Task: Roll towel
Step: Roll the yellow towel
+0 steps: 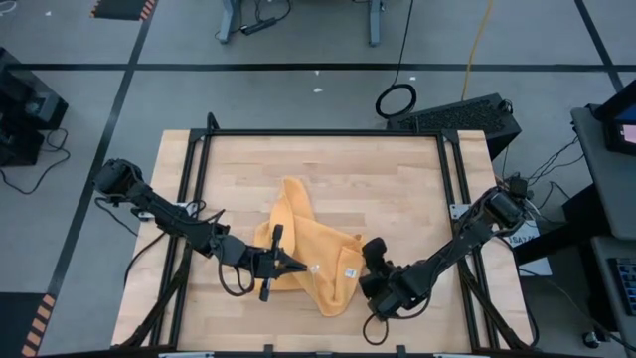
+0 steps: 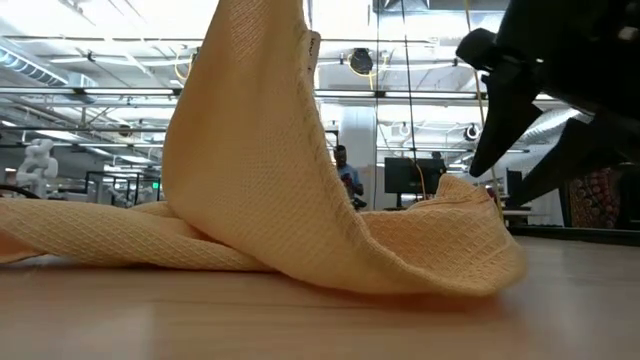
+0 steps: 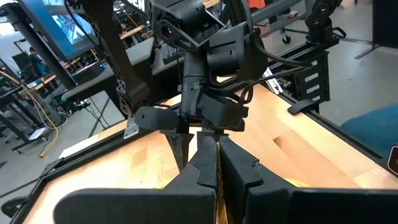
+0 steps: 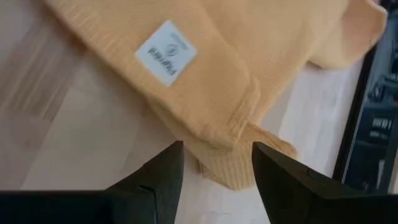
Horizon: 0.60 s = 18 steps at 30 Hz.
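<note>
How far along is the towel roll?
Early. Done: nothing rolled; the towel lies crumpled, one part lifted high in the low view. In hand: the left gripper is shut at its left side, apparently pinching cloth; the right gripper is open just short of a towel corner. Left: flatten it, then roll.

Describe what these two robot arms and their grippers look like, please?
Both arms are dark, nearly black, built from slim jointed segments with chunkier housings at the joints and black cables looping alongside. The left gripper and right gripper each end in two flat, tapering dark fingers. No markings are legible on them.
</note>
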Motion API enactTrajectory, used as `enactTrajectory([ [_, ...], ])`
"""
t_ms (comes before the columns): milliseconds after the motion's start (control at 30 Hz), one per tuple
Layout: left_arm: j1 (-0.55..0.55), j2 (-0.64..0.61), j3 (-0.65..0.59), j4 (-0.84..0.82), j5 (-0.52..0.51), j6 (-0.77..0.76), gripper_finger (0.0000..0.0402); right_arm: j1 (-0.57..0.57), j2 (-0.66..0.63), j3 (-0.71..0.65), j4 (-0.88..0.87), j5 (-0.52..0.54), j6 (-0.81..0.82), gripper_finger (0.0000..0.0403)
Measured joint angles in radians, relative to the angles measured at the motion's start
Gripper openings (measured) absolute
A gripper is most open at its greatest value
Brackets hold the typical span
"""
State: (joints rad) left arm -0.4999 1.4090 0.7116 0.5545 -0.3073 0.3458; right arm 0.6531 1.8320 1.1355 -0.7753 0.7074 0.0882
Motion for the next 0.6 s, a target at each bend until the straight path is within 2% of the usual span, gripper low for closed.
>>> enactTrajectory([
  [233, 0.000, 0.000, 0.000, 0.001, 0.016, 0.000, 0.0003, -0.040, 0.000, 0.000, 0.011, -0.004, -0.077, 0.0147],
  [433, 0.000, 0.000, 0.000, 0.000, 0.016, 0.000, 0.0002, -0.073, -0.001, 0.000, 0.059, -0.060, -0.138, 0.0121],
  [600, 0.000, 0.000, 0.000, 0.000, 0.016, 0.000, 0.0002, -0.085, -0.001, 0.000, 0.134, -0.124, -0.148, 0.0051],
])
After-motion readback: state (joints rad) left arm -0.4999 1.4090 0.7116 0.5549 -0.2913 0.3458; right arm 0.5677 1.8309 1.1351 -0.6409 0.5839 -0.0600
